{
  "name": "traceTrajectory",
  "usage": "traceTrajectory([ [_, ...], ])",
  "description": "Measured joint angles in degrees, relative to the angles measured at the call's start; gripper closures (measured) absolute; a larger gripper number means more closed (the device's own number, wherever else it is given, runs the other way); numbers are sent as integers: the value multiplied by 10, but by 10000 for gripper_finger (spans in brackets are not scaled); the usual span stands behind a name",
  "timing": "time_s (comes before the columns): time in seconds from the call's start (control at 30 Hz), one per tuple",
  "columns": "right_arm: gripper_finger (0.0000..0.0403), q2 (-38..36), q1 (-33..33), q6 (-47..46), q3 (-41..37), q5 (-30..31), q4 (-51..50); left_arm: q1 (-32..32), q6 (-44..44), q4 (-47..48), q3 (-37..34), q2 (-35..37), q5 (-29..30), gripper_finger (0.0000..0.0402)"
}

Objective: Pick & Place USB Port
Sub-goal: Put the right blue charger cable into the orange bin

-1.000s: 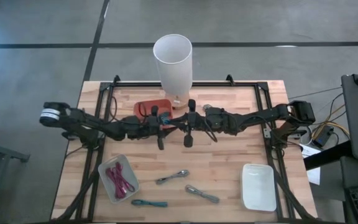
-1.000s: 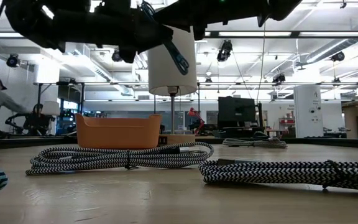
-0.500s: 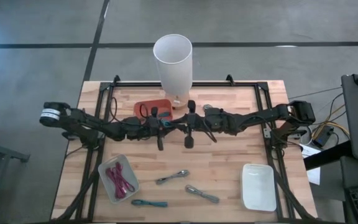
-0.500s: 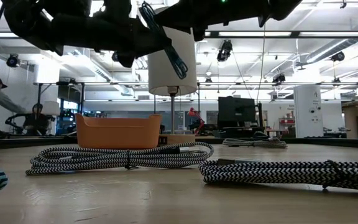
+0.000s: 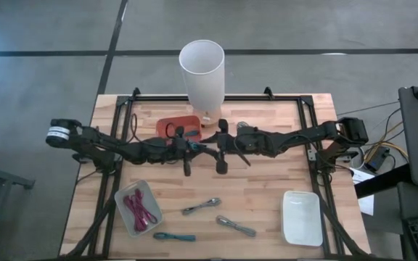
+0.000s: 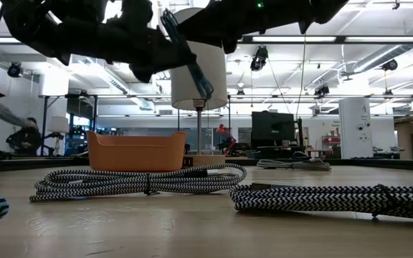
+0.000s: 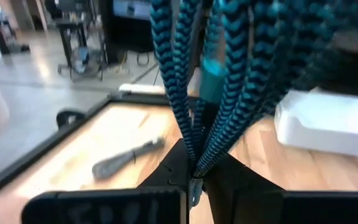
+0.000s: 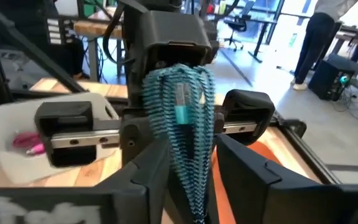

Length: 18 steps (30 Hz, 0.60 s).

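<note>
A teal braided USB cable bundle (image 7: 229,93) is held high over the table's middle, where both arms meet. My left gripper (image 7: 194,180) reaches in from the left and is shut on it. My right gripper (image 8: 197,183) faces it from the right and is open, its fingers standing on either side of the bundle's free end (image 8: 194,186). Whether a finger still brushes the cable cannot be told. In the high view the bundle (image 5: 192,146) shows as a small teal spot between the two grippers. In the low view it slants (image 6: 192,61) well above the table. My left gripper pinches several strands of the bundle together between its two fingers, at one narrow end (image 7: 194,163). The fingers come level from the table's left. The strands fan out ahead of the fingers, and the bundle is clear of the table.
An orange bin (image 5: 176,127) and a tall white cylinder (image 5: 202,69) stand at the far middle. Two black-and-white cable bundles (image 6: 142,180) (image 6: 335,197) and another teal one (image 5: 174,236) lie near the front. A grey tray with pink cables (image 5: 138,207) sits front left, a white tray (image 5: 301,217) front right.
Both grippers have stayed together above the table's middle. In the low view the teal bundle has tipped: its upper end has shifted toward the left arm's side and more of its length shows.
</note>
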<state>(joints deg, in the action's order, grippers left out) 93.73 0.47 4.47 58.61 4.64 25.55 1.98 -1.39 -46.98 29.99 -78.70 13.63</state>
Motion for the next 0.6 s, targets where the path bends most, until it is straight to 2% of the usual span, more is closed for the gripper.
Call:
traceTrajectory([
  [0.2,234,-24,0,-15,0,-2,-80,0,-24,101,1,24,29,380],
  [0.33,221,-47,0,-31,0,-1,-151,0,-37,191,2,70,61,379],
  [0.43,216,-61,1,-47,0,1,-196,-2,-36,257,3,117,108,378],
  [0.53,216,-65,4,-50,-1,4,-218,-20,-37,361,11,165,154,380],
  [0.6,216,-64,4,-50,-3,4,-224,-44,-55,448,28,190,157,380],
])
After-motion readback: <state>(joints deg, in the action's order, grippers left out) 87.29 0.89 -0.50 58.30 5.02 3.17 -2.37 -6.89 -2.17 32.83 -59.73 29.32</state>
